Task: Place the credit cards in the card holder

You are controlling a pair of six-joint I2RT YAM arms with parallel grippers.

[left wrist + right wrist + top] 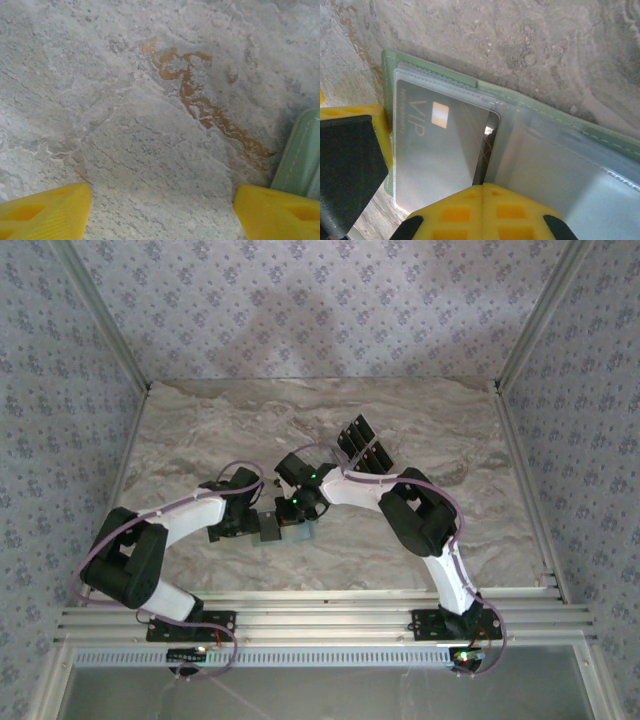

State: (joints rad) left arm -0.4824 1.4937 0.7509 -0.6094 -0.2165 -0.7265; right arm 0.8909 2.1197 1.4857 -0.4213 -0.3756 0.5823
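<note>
card holder [387, 75] lying open on the marble table [200, 430], between both grippers near the table's middle; its far end running out of the right wrist frame. 1 grey card [440, 150] marked vip sitting inside a clear sleeve [545, 160], lower edge hiding behind the right gripper [482, 197]. that gripper's jaws pressing together at the holder's near edge; whether they are pinching a sleeve, cannot tell. left gripper [161, 195] standing wide, bare table between its fingers, 1 fingertip [275, 210] just beside the holder's green rim. dark fanned cards [362, 445] lying beyond, too small to read.
</note>
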